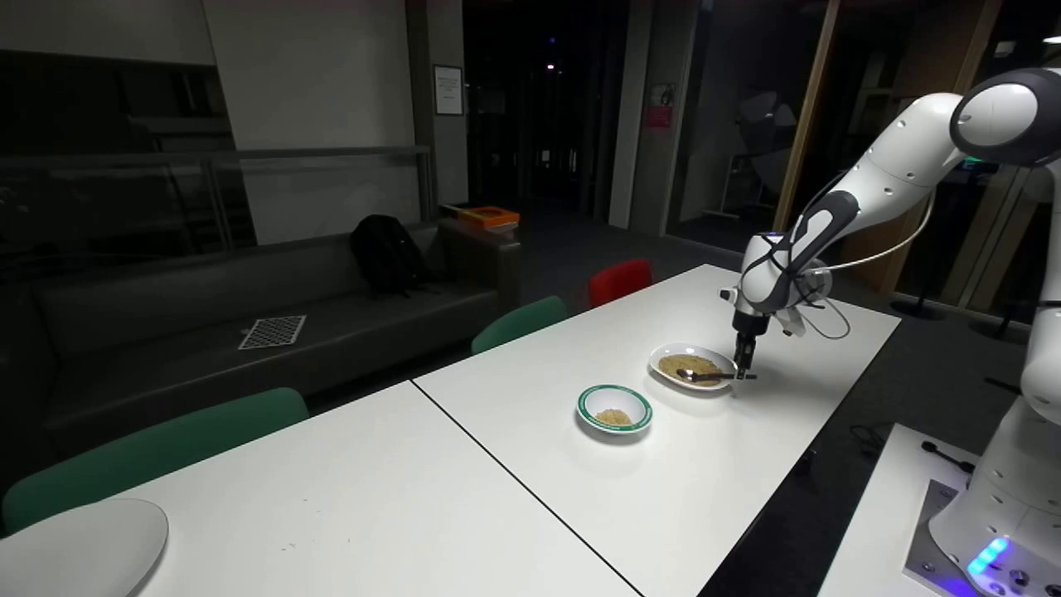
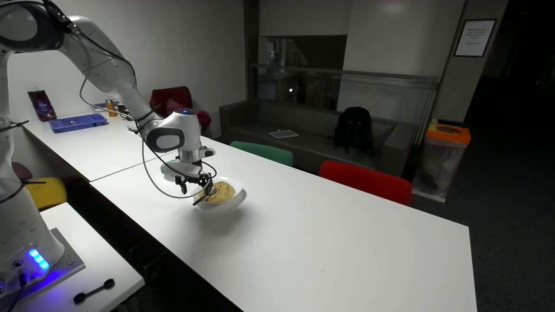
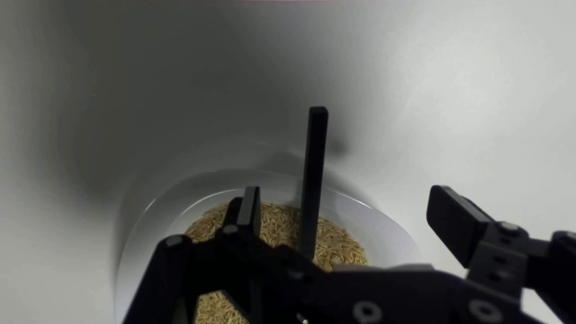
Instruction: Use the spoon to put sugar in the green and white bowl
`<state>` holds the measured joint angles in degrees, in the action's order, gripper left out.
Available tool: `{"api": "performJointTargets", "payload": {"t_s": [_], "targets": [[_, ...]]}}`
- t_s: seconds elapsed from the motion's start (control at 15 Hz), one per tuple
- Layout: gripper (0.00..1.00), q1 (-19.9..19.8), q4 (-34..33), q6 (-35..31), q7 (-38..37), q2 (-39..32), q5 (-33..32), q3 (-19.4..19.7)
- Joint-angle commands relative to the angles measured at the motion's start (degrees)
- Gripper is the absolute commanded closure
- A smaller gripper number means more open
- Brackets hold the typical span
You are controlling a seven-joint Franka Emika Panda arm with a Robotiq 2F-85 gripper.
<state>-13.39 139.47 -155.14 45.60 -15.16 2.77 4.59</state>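
Note:
The spoon (image 1: 704, 377) rests on a white dish of tan, grainy sugar (image 1: 686, 365), its dark handle sticking out past the rim. In the wrist view that handle of the spoon (image 3: 313, 171) stands between the parted fingers of my gripper (image 3: 346, 198), nearer the left finger and touching neither that I can see. My gripper (image 1: 743, 365) is low over the dish's edge, open. The green and white bowl (image 1: 593, 400) stands beside the dish with a small tan heap in it. In an exterior view the arm mostly hides the green and white bowl (image 2: 166, 169).
The white dish (image 3: 382, 229) lies under my gripper. A large pale plate (image 1: 83, 547) is at the table's near end in an exterior view. A blue tray (image 2: 78, 122) and a dark purple bag (image 2: 42, 105) stand far back. Chairs line the table's edge.

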Motion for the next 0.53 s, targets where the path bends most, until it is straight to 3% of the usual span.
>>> {"api": "performJointTargets", "payload": {"t_s": [0.0, 0.47], "targets": [[0.00, -0.39, -0.50, 0.68, -1.31, 0.17, -1.37, -0.13], [0.00, -0.63, -1.88, 0.46, -1.14, -1.80, -1.06, -0.41]]}}
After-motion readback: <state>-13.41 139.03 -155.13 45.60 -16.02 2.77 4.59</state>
